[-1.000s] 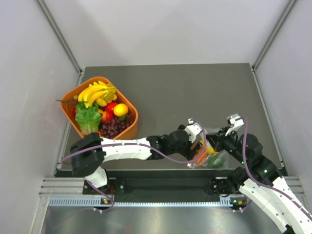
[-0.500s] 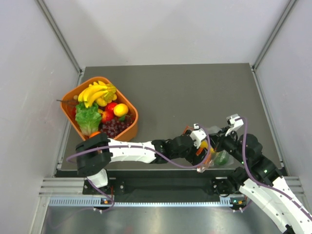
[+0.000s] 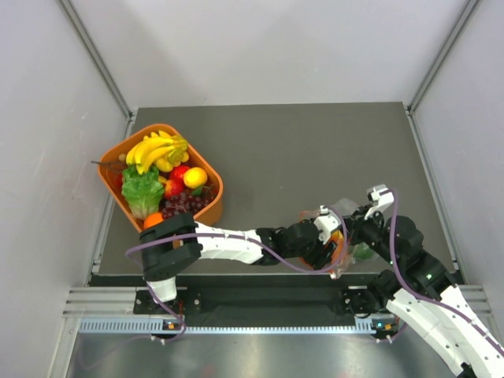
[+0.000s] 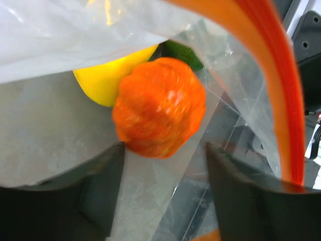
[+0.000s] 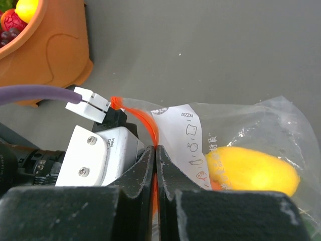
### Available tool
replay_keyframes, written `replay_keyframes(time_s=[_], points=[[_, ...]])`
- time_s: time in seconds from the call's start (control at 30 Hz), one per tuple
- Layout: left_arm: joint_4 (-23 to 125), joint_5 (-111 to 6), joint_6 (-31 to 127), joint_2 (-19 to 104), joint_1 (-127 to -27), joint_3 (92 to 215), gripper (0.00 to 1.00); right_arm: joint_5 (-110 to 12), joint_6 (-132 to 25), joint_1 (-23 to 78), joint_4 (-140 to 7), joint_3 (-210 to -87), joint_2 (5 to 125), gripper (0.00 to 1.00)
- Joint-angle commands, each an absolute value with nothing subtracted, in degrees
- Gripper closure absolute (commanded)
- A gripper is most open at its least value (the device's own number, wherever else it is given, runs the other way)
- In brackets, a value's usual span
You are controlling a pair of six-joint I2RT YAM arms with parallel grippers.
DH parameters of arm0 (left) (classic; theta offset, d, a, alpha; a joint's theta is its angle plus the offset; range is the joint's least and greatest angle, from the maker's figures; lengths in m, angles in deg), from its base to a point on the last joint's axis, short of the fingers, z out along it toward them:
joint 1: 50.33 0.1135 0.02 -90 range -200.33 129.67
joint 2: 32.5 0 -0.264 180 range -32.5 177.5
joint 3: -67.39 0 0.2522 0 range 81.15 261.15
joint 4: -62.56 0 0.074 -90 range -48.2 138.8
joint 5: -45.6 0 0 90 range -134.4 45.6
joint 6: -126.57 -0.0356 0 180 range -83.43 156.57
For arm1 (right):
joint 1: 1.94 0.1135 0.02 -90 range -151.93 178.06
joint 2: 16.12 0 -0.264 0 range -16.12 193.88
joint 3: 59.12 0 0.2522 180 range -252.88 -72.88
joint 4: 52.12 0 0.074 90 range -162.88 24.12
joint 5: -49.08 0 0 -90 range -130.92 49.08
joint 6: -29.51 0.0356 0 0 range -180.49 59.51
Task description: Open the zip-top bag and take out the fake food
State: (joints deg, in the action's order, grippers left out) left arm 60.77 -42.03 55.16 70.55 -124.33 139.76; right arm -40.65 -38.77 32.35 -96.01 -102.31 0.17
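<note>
The clear zip-top bag (image 3: 344, 211) lies near the table's front right, its orange-red zip strip (image 5: 145, 118) pulled open. My right gripper (image 5: 156, 150) is shut on that strip. My left gripper (image 4: 165, 150) is open and reaches inside the bag's mouth. Just beyond its fingertips sits the fake food: an orange-red round fruit (image 4: 159, 113), a yellow piece (image 4: 108, 80) behind it, and a sliver of dark green fruit (image 4: 183, 52). From the right wrist, the yellow piece (image 5: 251, 168) shows through the plastic. In the top view the left gripper (image 3: 335, 244) is mostly in plain sight.
An orange basket (image 3: 217, 189) at the left of the table holds bananas, lettuce, grapes and other toy fruit; its wall (image 5: 45, 45) shows in the right wrist view. Grey walls close in the grey table (image 3: 315, 150) on three sides. Both arms crowd the front right.
My left arm has stretched further right and pushed its gripper deeper into the bag's mouth. The bag has shifted slightly right with it. My right gripper has kept its hold.
</note>
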Motion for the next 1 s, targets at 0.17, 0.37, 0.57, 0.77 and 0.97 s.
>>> replay_keyframes(time_s=[0.17, 0.37, 0.57, 0.77, 0.97], points=[[63.48, -43.26, 55.2, 72.27, -124.6, 142.68, 0.62, -42.06, -38.96, 33.05, -93.65, -104.87, -0.21, 1.0], [63.04, -42.65, 55.03, 71.48, -124.6, 142.41, 0.91, -42.06, -38.96, 33.05, -93.57, -104.87, -0.21, 1.0], [64.09, -42.64, 55.64, 69.37, -124.51, 140.48, 0.95, -41.97, -38.78, 33.05, -93.65, -104.79, -0.48, 1.0], [68.92, -42.74, 56.17, 68.75, -124.51, 138.98, 0.31, -41.98, -38.78, 33.05, -93.83, -104.87, -0.21, 1.0], [70.42, -41.15, 54.15, 72.26, -124.51, 141.7, 0.16, -42.06, -38.78, 33.05, -93.74, -104.96, -0.3, 1.0]])
